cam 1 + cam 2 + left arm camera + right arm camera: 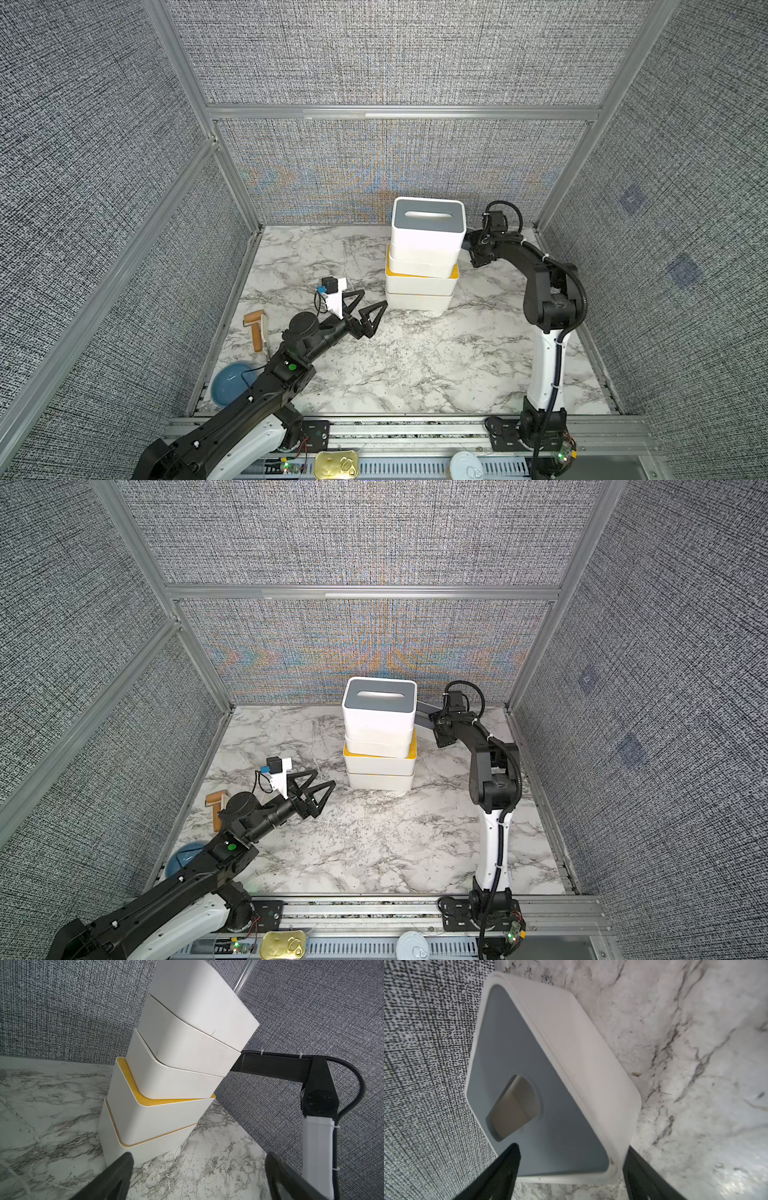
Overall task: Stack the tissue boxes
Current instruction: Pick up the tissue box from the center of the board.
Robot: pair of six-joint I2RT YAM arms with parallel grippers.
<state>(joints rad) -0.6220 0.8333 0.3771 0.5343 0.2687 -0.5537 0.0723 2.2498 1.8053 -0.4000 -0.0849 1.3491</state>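
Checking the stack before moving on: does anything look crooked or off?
Yes: the tissue box stack is uneven. The upper boxes sit shifted and twisted off the lower two, baring a strip of yellow lid.

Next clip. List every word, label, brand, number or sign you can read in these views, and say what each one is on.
No text can be read in any view.
tissue boxes: plain white sides and a grey top lid, no print or logo.
gold tin at the front rail: bare lid with a pull tab, no readable marking.
white tin beside it: nothing legible; it is partly cut off at the picture's edge.
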